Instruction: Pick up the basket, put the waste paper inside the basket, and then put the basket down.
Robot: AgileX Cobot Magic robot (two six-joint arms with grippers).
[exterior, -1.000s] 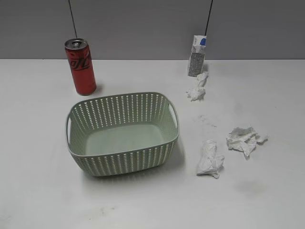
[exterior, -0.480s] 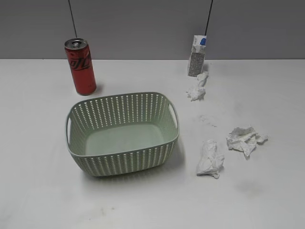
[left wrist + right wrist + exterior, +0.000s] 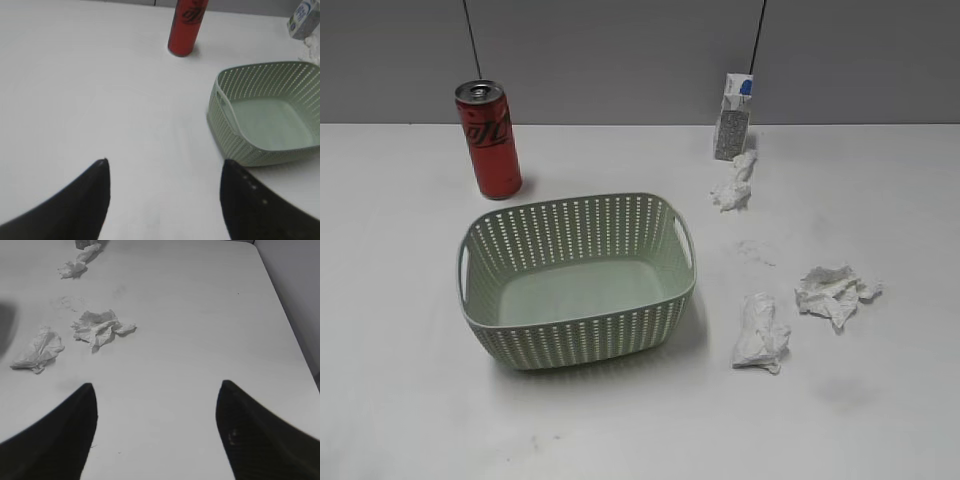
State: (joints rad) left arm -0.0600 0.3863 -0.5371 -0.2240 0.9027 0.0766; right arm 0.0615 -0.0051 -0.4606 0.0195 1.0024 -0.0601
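Observation:
The pale green basket (image 3: 578, 280) stands empty on the white table; it also shows at the right of the left wrist view (image 3: 267, 117). Waste paper wads lie to its right: one near the basket (image 3: 760, 333), one further right (image 3: 834, 291), one by the carton (image 3: 733, 187). In the right wrist view they show at the upper left, the right one (image 3: 100, 328), the near one (image 3: 37, 350) and the far one (image 3: 75, 265). My left gripper (image 3: 164, 167) is open and empty, left of the basket. My right gripper (image 3: 156, 390) is open and empty, right of the wads. Neither gripper shows in the exterior view.
A red drink can (image 3: 489, 140) stands behind the basket at the left, also in the left wrist view (image 3: 187, 25). A small grey-white carton with a blue mark (image 3: 734, 118) stands at the back right. A grey wall runs behind the table.

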